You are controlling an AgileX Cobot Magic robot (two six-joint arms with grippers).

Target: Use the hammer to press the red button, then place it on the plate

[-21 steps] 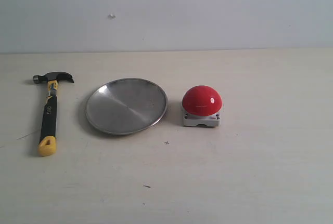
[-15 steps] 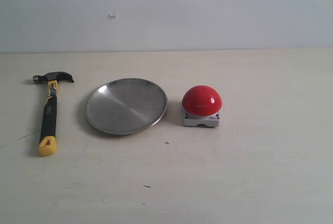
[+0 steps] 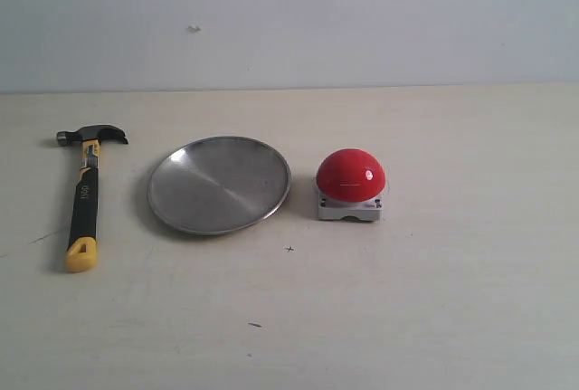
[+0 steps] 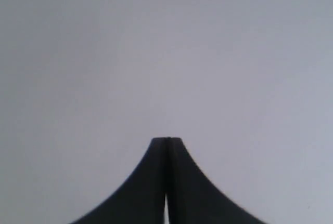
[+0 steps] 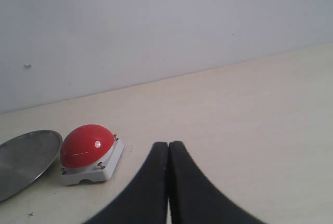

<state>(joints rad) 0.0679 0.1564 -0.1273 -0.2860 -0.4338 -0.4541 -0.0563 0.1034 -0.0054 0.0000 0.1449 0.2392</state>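
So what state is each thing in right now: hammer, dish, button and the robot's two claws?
Black-and-yellow claw hammer: lying flat, not gripped.
Round silver metal plate: empty.
Glossy red dome button: nothing touching it.
Left gripper: shut, holding nothing.
Right gripper: shut, holding nothing.

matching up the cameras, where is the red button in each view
Exterior view: red button right of centre, just right of the plate.
Left wrist view: not in it.
Right wrist view: between the plate and the shut right gripper.
Shared landmark: the plate.
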